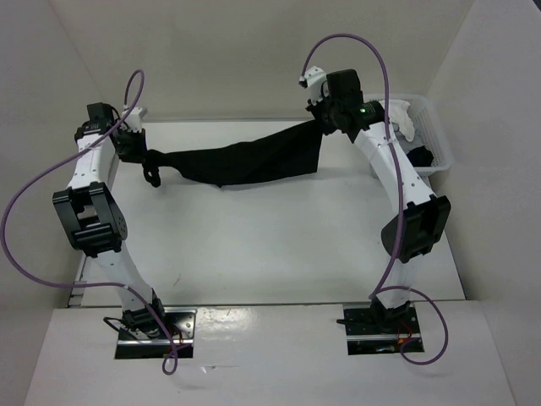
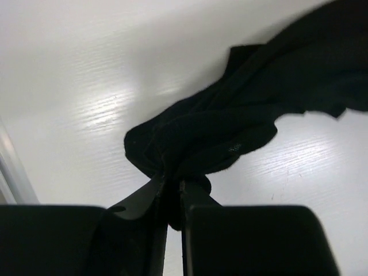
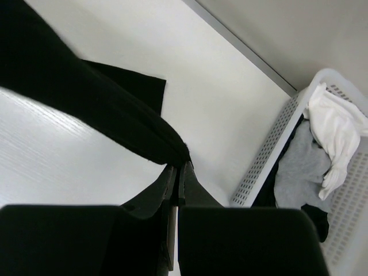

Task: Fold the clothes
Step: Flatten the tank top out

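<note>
We see the black soft-fabric top (image 1: 245, 161) stretched in the air between both arms, above the far part of the white table (image 1: 270, 245), sagging in the middle. The left gripper (image 2: 172, 184) has its fingers nearly together, with a bunched end of the cloth pinched between their tips. The right gripper (image 3: 179, 167) is clamped on the other end, fingers pressed together. Beside it at the table's right edge, a white plastic basket (image 3: 270, 149) holds a white cloth garment (image 3: 336, 126) and a grey cloth garment (image 3: 302, 167).
</note>
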Action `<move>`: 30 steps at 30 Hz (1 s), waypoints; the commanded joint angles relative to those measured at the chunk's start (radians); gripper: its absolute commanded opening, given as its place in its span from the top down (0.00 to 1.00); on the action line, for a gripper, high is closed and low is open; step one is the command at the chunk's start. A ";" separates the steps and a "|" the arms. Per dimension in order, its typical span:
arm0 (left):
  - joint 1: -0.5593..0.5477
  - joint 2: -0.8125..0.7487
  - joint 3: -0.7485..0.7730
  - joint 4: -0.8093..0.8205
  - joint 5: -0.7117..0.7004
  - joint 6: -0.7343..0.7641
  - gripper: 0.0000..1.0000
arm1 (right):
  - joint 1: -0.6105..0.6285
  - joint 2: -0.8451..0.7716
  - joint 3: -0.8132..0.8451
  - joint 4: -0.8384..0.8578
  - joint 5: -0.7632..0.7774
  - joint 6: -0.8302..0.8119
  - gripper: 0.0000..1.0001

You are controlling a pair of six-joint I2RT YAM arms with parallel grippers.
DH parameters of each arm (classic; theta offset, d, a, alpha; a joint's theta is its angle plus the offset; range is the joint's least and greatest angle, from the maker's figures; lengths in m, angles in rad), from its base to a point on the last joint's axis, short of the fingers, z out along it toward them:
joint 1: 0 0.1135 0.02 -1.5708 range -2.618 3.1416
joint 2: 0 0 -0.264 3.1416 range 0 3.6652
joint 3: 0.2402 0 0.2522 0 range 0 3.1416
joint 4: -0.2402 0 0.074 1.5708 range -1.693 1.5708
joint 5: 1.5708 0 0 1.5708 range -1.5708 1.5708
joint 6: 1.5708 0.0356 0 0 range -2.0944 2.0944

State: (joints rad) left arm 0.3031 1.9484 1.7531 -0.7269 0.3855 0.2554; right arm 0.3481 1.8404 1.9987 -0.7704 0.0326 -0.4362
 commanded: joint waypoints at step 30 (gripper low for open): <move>0.011 -0.132 -0.374 0.052 0.061 0.056 0.59 | 0.008 -0.086 -0.141 0.037 -0.039 -0.004 1.00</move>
State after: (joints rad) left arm 0.3172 1.8225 1.3827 -0.7071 0.4507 0.3115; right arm 0.3477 1.8194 1.8576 -0.7635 0.0029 -0.4374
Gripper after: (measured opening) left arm 0.409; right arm 0.024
